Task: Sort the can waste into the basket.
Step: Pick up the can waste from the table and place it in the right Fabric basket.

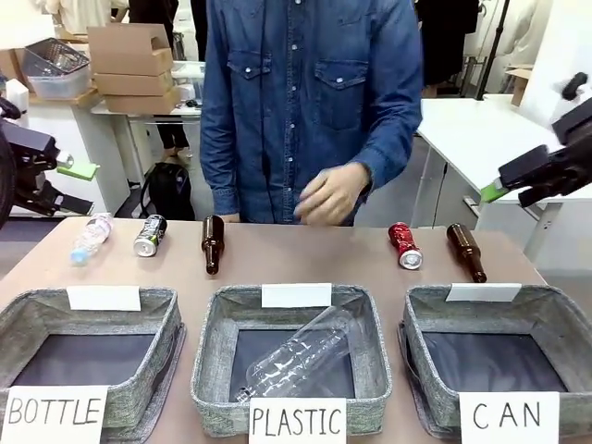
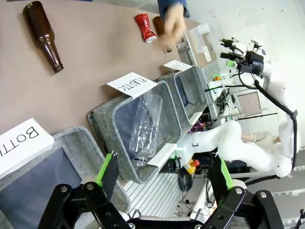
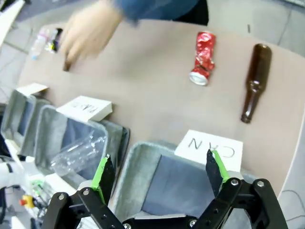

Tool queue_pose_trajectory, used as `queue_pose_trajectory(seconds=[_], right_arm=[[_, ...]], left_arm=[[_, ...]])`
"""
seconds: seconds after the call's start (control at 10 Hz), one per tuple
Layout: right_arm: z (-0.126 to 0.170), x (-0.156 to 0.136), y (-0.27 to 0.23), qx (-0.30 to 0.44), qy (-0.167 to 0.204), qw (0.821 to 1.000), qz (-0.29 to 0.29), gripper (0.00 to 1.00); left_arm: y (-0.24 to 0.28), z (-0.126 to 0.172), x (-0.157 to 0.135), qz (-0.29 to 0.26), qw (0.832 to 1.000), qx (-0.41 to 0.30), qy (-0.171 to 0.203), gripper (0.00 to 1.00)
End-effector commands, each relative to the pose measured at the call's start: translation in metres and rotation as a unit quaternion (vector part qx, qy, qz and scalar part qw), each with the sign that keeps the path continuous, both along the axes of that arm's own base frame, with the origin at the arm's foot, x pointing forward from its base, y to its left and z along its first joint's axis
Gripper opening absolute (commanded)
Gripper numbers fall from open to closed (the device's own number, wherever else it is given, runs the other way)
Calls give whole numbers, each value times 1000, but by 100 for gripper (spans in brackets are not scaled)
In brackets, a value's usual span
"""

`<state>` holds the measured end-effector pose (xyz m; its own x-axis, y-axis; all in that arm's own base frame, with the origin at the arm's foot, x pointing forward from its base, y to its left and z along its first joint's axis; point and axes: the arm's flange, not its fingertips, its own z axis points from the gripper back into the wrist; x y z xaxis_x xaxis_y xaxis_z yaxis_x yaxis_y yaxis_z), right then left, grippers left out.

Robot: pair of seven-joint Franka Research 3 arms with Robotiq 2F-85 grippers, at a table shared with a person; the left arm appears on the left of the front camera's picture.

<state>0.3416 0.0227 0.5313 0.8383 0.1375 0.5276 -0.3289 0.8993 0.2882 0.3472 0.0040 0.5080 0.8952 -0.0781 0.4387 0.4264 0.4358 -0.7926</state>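
A dented red can (image 1: pixel 404 246) (image 3: pixel 203 57) (image 2: pixel 145 27) lies on the table's far right, next to a brown bottle (image 1: pixel 466 252). A silver-and-black can (image 1: pixel 149 235) lies far left. The CAN basket (image 1: pixel 546 319) (image 3: pixel 138 169) at the front right holds nothing. My left gripper (image 2: pixel 164 179) is open, raised over the left baskets, and shows at the picture's left edge (image 1: pixel 69 168). My right gripper (image 3: pixel 157 174) is open above the CAN basket and shows at the right edge (image 1: pixel 504 185). A person's hand (image 1: pixel 330 194) hovers over the table's far middle.
The PLASTIC basket (image 1: pixel 211 356) in the middle holds a clear plastic bottle (image 1: pixel 294 356). The BOTTLE basket (image 1: pixel 153 365) stands front left. Another brown bottle (image 1: pixel 212 242) and a small clear bottle (image 1: pixel 90 238) lie at the far left. White signs stand behind the baskets.
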Motion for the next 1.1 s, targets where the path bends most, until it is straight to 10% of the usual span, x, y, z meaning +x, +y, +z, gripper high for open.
queue_pose_trajectory(seconds=[0.0, 0.5, 0.7, 1.0], right_arm=[[-23, 61, 39, -66, -8, 997, -25, 100], [-111, 190, 78, -157, 41, 986, -47, 100], [-105, 142, 70, -144, 15, 989, -20, 100], [-159, 228, 64, -170, 73, 982, -31, 100]], left_arm=[[-1, 1, 1, -4, 1000, -10, -11, 100], [-1, 1, 1, -4, 1000, -10, -11, 100], [-1, 1, 1, -4, 1000, -10, -11, 100], [-1, 1, 1, -4, 1000, -10, -11, 100]])
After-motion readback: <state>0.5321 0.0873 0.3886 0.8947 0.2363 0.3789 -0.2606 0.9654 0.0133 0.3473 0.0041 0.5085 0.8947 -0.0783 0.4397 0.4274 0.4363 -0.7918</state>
